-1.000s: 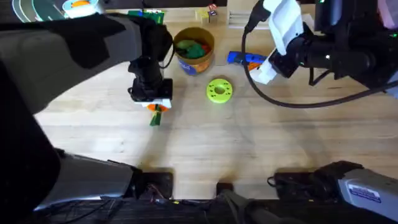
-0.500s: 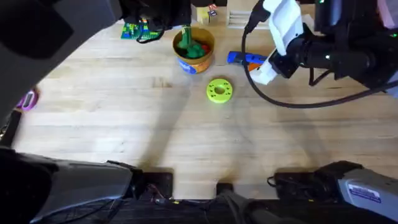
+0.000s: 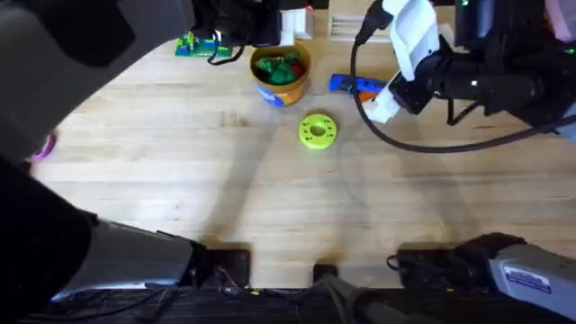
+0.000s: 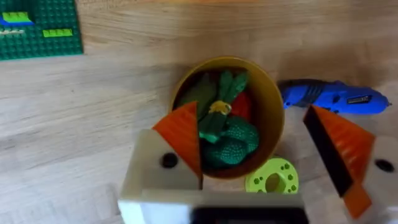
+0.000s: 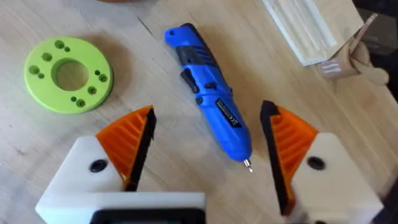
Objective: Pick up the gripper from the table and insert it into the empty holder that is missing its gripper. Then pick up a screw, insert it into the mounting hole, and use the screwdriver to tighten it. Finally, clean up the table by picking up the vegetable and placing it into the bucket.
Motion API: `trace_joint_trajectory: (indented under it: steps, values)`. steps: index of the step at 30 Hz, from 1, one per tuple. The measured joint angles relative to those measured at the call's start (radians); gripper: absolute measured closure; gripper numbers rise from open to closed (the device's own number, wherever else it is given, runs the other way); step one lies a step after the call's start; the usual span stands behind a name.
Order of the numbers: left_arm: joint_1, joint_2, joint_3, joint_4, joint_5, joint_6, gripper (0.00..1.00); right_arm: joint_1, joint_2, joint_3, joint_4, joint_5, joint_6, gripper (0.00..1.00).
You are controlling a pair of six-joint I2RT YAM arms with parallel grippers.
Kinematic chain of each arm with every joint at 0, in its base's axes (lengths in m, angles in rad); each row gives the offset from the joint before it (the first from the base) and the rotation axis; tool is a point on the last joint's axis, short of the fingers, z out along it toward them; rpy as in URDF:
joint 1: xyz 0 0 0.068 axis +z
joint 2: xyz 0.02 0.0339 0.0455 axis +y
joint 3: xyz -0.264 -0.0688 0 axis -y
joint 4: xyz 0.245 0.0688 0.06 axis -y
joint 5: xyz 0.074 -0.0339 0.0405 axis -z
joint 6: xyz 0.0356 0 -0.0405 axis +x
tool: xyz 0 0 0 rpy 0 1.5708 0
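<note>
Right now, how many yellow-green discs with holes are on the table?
1. The disc lies flat on the table, between the bucket and the screwdriver, a little nearer the arms' bases. Another could be hidden under the arms.

The open claw (image 5: 205,146) hovers over the blue screwdriver (image 5: 209,98) (a green disc (image 5: 69,74) lies beside it) on the table (image 5: 143,56).

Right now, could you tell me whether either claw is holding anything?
Nothing is held. The left claw hangs open above the bucket; the right claw is open over the screwdriver.

Grainy wooden table (image 3: 270,189), seemingly matt
</note>
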Motion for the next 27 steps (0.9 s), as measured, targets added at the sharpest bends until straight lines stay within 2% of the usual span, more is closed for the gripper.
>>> trace_joint_trajectory:
  steps: [6, 13, 20, 27]
  values:
    - [-0.016, -0.099, -0.004, -0.01, 0.0, 0.079, 0.006, 0.0, -0.048, 0.0, -0.002, 0.0, 0.119, 0.011]
    - [-0.048, -0.359, -0.004, -0.092, 0.001, 0.162, 0.006, 0.0, -0.259, 0.0, -0.002, 0.0, 0.279, 0.011]
    - [-0.048, -0.541, -0.003, -0.268, 0.001, 0.18, 0.005, 0.0, -0.487, 0.001, -0.008, -0.001, 0.512, 0.011]
    - [-0.048, -0.649, -0.003, -0.349, 0.001, 0.187, 0.006, 0.0, -0.598, 0.008, -0.036, -0.004, 0.639, 0.011]
